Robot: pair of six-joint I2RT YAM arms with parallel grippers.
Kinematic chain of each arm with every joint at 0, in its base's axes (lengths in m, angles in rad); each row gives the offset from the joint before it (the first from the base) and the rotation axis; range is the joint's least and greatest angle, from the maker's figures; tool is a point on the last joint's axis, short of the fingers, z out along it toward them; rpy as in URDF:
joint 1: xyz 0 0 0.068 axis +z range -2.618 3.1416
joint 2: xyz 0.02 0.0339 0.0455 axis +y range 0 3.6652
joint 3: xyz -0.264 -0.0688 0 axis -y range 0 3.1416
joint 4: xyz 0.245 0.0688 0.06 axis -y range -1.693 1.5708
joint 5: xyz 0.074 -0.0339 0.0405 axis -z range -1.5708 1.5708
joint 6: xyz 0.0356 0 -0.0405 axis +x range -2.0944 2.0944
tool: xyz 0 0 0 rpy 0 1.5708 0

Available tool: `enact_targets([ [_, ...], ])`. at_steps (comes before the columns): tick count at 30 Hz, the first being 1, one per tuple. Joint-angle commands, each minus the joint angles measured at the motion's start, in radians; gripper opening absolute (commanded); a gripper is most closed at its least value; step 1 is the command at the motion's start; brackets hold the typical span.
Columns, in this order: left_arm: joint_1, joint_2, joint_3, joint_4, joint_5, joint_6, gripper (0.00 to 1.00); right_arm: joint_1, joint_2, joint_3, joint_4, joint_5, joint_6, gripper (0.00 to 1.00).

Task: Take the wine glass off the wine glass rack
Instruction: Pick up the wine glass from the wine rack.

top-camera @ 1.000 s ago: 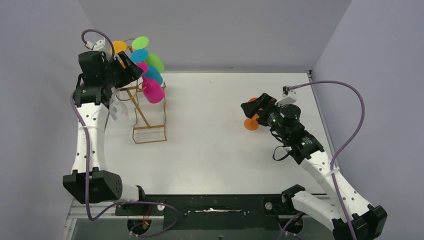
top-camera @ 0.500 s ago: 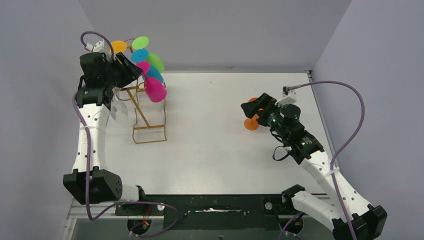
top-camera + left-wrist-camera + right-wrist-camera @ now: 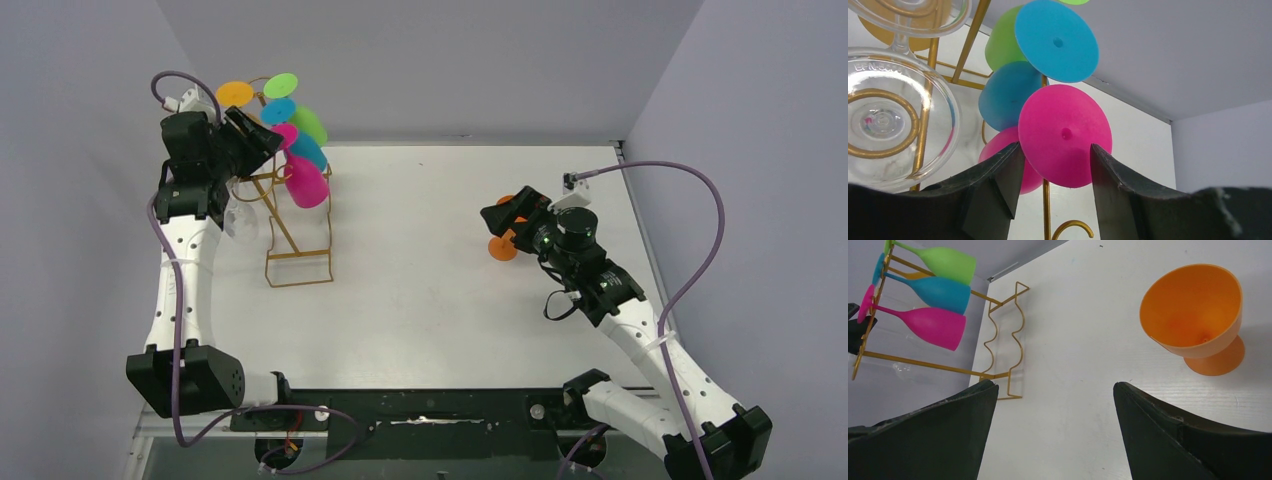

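Note:
The gold wire wine glass rack (image 3: 290,235) stands at the table's far left with pink (image 3: 305,183), blue (image 3: 305,148) and green (image 3: 310,122) wine glasses hanging on it. My left gripper (image 3: 255,140) is open, its jaws on either side of the pink glass's round foot (image 3: 1064,135) without closing on it. A clear glass (image 3: 893,115) hangs to the left in the left wrist view. My right gripper (image 3: 503,212) is open and empty above the table, beside an orange glass (image 3: 1195,315) standing upright.
Grey walls close in on the left, back and right. The rack's rectangular base (image 3: 298,268) reaches toward the table's middle. An orange foot (image 3: 235,95) shows at the rack's top left.
My left gripper has turned slightly at the rack's top. The right arm has not moved.

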Motion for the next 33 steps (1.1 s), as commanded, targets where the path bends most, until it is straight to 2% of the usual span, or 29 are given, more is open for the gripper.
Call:
enact_targets([
  [1,0.006,-0.044,-0.025,0.073,-0.031,-0.059,0.50,0.005,0.001,0.046,0.024,0.014,-0.001,0.89],
  [5,0.006,-0.044,-0.034,0.078,-0.039,-0.071,0.49,0.004,0.004,0.045,0.023,0.010,0.004,0.89],
  [11,0.006,-0.051,-0.061,0.098,-0.047,-0.101,0.40,0.004,0.005,0.048,0.024,0.007,0.005,0.89],
  [33,0.005,-0.134,-0.166,0.193,-0.053,-0.221,0.15,0.006,0.021,0.048,0.023,-0.005,0.023,0.89],
])
